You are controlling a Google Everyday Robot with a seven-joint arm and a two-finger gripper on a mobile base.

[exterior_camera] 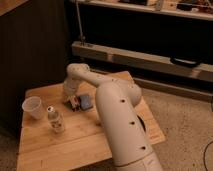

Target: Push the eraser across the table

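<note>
Locate the gripper (68, 96) at the end of the white arm (120, 117), lowered almost to the top of the table (60, 150). Read as closed to a narrow tip with nothing held: suited to pushing, not grasping.

Find the eraser (75, 103) just beside the gripper, on the side toward the arm's base. Touching or only nearly touching: cannot tell which. Note the flat blue pad (86, 101) immediately beyond the eraser, on the same side. Note the clear bottle (55, 120) upright and nearer the camera than the gripper. Note the white cup (33, 107) on the gripper's opposite side, well apart.

Judge the low, closed posture as chosen to present a blunt face to the eraser's side. Expect a push toward the pad to carry both together. Expect the bottle to tip if struck. Treat the push as either already under way or about to begin.
</note>
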